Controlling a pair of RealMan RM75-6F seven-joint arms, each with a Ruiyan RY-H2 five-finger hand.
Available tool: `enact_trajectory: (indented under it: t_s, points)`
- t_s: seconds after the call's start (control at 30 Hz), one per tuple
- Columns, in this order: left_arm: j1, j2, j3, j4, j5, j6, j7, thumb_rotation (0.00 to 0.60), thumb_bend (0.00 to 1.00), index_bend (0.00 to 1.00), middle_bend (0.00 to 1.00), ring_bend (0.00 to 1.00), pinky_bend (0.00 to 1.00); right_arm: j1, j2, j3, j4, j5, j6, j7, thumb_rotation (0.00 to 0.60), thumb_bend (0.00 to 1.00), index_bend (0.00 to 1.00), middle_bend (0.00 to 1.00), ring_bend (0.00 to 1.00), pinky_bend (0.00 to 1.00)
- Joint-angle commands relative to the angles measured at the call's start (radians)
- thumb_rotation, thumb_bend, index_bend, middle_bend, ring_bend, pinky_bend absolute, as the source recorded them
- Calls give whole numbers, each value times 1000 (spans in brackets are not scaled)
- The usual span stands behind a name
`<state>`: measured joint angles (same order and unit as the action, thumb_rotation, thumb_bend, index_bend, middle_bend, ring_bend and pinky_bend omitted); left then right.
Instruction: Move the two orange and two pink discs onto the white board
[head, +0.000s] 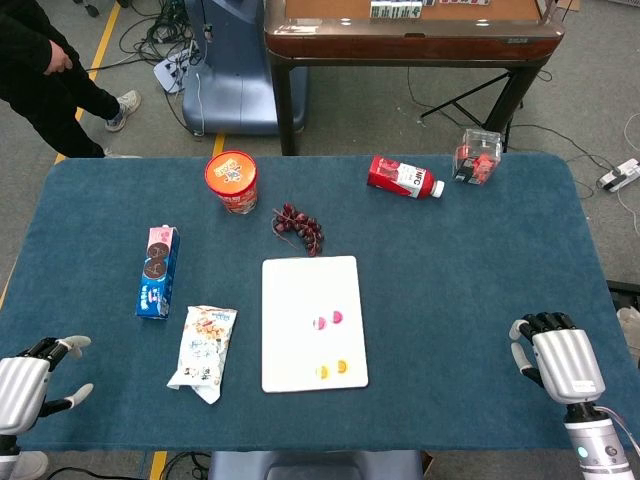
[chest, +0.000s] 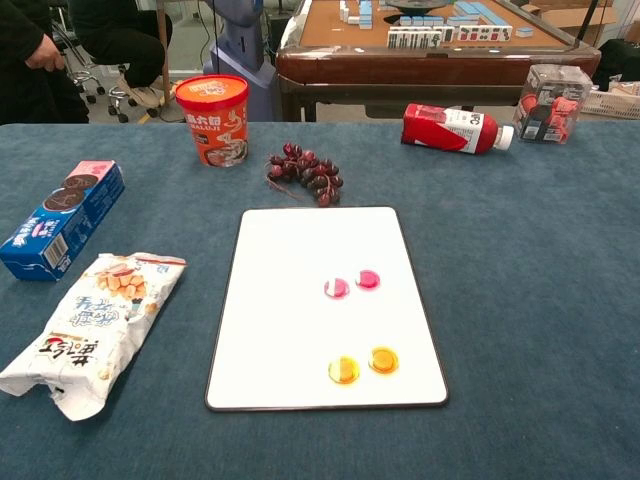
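the right hand (head: 562, 362) is seen only in the head view, low over the near right corner of the table (head: 480, 260), back side up, its fingers curled downward and nothing held in it. the left hand (head: 30, 382) is found at the near left corner, at the table's edge, with its fingers spread apart and nothing between them (neither hand appears in the chest view).

well away from both hands, the white board (chest: 300, 250) is laid flat at the middle of the table. on it the two pink discs (chest: 352, 284) are placed side by side, just apart, right of the board's middle. the two orange discs (chest: 363, 365) are set nearer the front edge, close together, below the pink pair. all four are seen lying wholly on the board.

behind the board a bunch of grapes (chest: 305, 172) is seen, and to its left a red snack cup (chest: 212, 118) is stood upright. a blue cookie box (chest: 58, 218) and a snack bag (chest: 92, 328) are laid on the left side. a red bottle (chest: 455, 128) is laid on its side at the far right, with a clear box (chest: 548, 102) beside it.
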<state>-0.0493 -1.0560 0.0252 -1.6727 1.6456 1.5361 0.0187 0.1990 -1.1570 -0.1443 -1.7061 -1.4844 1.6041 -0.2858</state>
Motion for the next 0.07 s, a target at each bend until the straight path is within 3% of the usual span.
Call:
enact_trajectory:
  t_s: [0.03,0.07]
  points:
    - [-2,-3,1,3,-6,-8,3,600,73,405,469,354,561,-1,7,18,4,6,-43,11,600,388,507,460,361,336]
    - [-3,-5,1,4,-8,-10,4,600,73,405,469,354,561,-1,7,21,4,8,-52,13,600,388,507,461,361,336]
